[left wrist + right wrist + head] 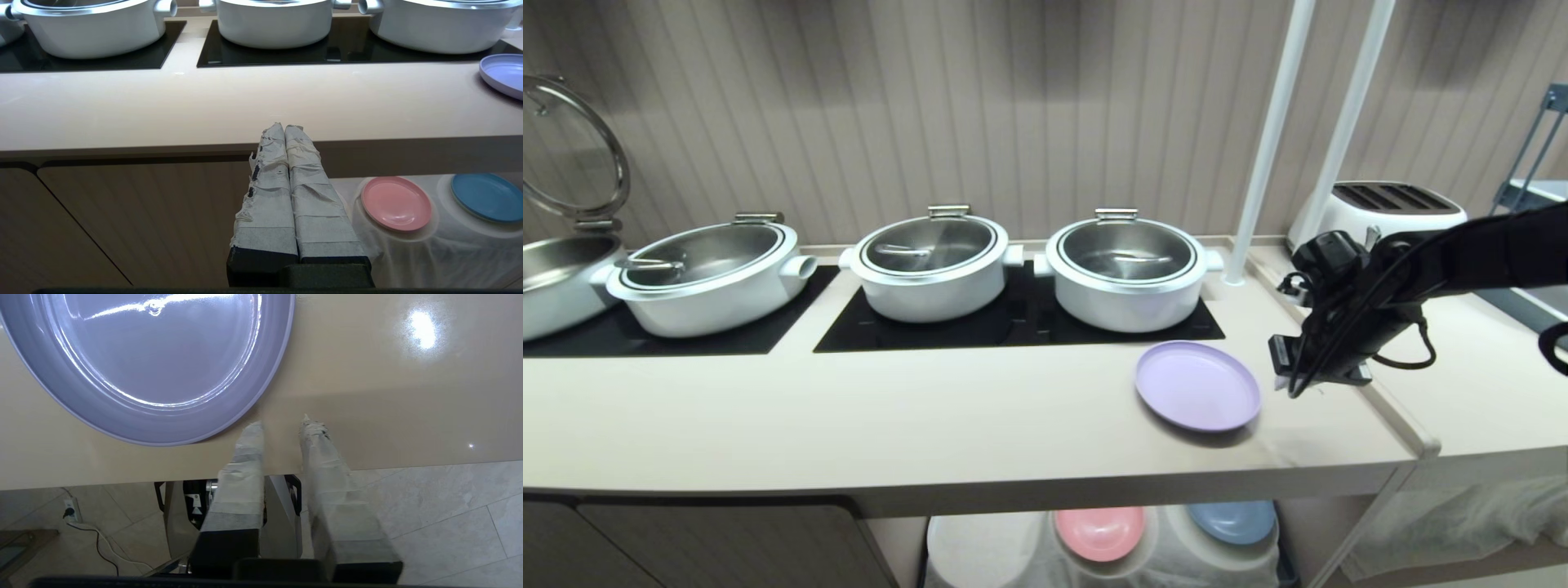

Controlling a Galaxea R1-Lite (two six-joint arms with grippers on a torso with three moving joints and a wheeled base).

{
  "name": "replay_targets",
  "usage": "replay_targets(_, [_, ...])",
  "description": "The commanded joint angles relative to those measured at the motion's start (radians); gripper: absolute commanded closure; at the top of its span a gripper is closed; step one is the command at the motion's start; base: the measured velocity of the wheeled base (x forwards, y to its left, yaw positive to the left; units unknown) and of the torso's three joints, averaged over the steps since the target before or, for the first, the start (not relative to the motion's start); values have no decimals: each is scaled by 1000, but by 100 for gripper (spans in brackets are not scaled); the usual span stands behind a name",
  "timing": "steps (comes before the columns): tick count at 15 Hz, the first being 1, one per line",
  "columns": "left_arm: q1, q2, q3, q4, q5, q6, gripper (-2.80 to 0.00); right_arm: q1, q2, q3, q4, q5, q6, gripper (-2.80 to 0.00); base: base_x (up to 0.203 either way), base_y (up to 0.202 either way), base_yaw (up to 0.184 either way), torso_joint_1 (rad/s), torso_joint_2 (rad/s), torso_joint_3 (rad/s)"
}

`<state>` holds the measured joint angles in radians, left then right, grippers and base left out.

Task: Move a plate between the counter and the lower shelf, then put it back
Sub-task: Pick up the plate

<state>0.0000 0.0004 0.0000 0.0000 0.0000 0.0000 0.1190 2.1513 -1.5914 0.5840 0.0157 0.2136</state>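
- Head view: lying flat on the long, smooth cream counter (849, 416), near its front edge and just in front of the rightmost hob panel — the round, shallow lilac plastic plate (1198, 385).
- Hovering just right of that plate, above the counter — the black right gripper (1286, 367), reaching in from the right on a dark cabled arm; finger spacing not readable from this angle.
- Sitting in a row on black inset hob panels (1021, 327) behind the plate — three white lidded pots (1127, 269); standing open at far left, a steel pan with raised glass lid (564, 163).
- Standing at the right rear — two white upright poles (1274, 139) and a white toaster (1388, 208).
- Resting on white cloth on the lower shelf below — a round pink plate (1099, 532) and a round blue plate (1232, 519).
- Left wrist view: pointing at the counter's front edge, well left of the plates — the left gripper (285, 128), its two tape-wrapped fingers pressing together, carrying nothing.
- Showing at the far edge on the counter, the lilac plate; below, pink and blue plates side by side on cloth.
- Right wrist view: hanging over the counter edge — the right gripper, taped fingers (245, 469) standing a narrow gap apart, gripping nothing; one fingertip sitting just beside the plate's rim, contact not determinable.
- Showing below the edge — pale tiled floor (449, 522).
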Motion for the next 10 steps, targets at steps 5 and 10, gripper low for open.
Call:
replay_targets(5, [0, 0, 0, 0, 0, 0, 0, -19, 31, -15, -22, -2, 0, -280, 0, 0, 0, 0, 0, 0])
replay_targets(10, [0, 0, 0, 0, 0, 0, 0, -18, 80, -29, -59, 0, 4, -280, 0, 0, 0, 0, 0, 0])
